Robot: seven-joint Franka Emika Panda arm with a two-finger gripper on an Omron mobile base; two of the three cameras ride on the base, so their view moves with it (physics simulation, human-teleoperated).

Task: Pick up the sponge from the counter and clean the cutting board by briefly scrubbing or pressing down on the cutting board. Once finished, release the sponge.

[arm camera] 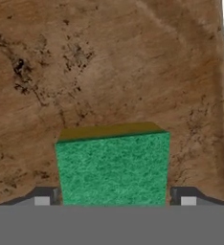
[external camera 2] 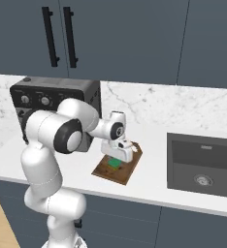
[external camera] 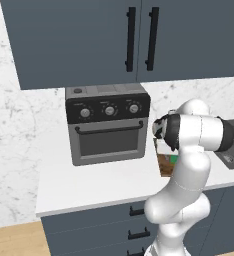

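Note:
The brown wooden cutting board (external camera 2: 128, 169) lies on the white counter (external camera 2: 149, 190), between the oven and the sink. My gripper (external camera 2: 116, 158) points down over the board's middle and is shut on the green sponge (external camera 2: 114, 163). In the hand view the sponge (arm camera: 114, 167) shows its green face with a yellow-tan edge on top. It sits between my two fingertips (arm camera: 43, 199), with the mottled board (arm camera: 109, 62) close behind it. I cannot tell whether the sponge touches the wood. From the left base, my forearm covers the hand, and a corner of the board (external camera: 164, 165) and a bit of green sponge (external camera: 174, 159) peek out.
A grey toaster oven (external camera: 107, 125) stands at the back of the counter (external camera: 89, 182), left of the board. A dark sink basin (external camera 2: 202, 164) is sunk into the counter to the right. Dark cabinets (external camera 2: 115, 34) hang above, and the marbled wall is behind.

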